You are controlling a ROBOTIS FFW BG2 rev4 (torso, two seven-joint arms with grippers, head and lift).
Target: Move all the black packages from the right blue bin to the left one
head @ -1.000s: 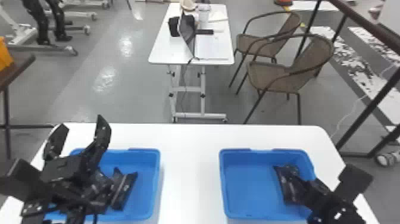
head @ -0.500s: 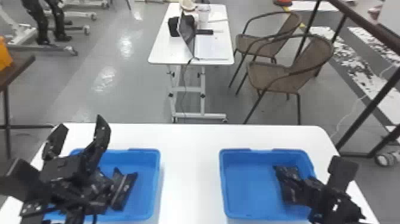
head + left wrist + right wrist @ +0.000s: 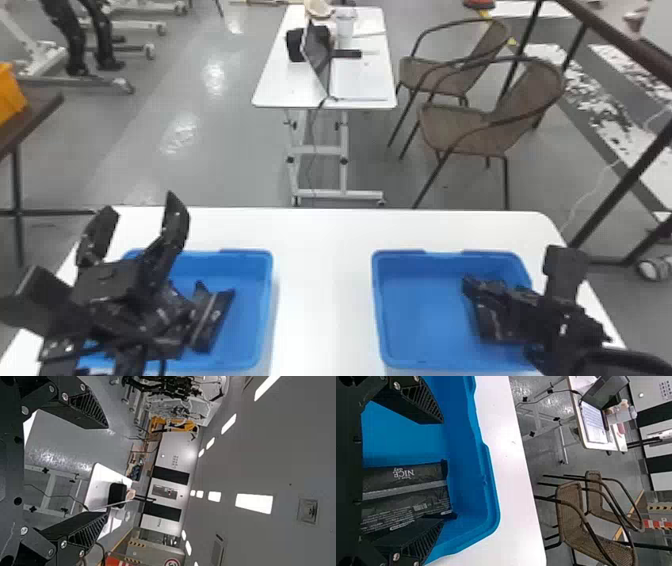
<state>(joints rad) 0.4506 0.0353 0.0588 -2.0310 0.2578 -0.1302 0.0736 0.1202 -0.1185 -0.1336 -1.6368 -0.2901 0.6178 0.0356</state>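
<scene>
Two wicker chairs (image 3: 492, 117) stand beside a white table (image 3: 280, 85) on grey floor (image 3: 200, 165).

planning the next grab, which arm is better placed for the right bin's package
Right, likely: the right pincer, open, is at the right blue bin, the black package lying partly between its fingers. The left pincer is held high, pointing away from the left blue bin.

Right jaws turned; outer finger (image 3: 566, 272) more upright, farther left.
</scene>
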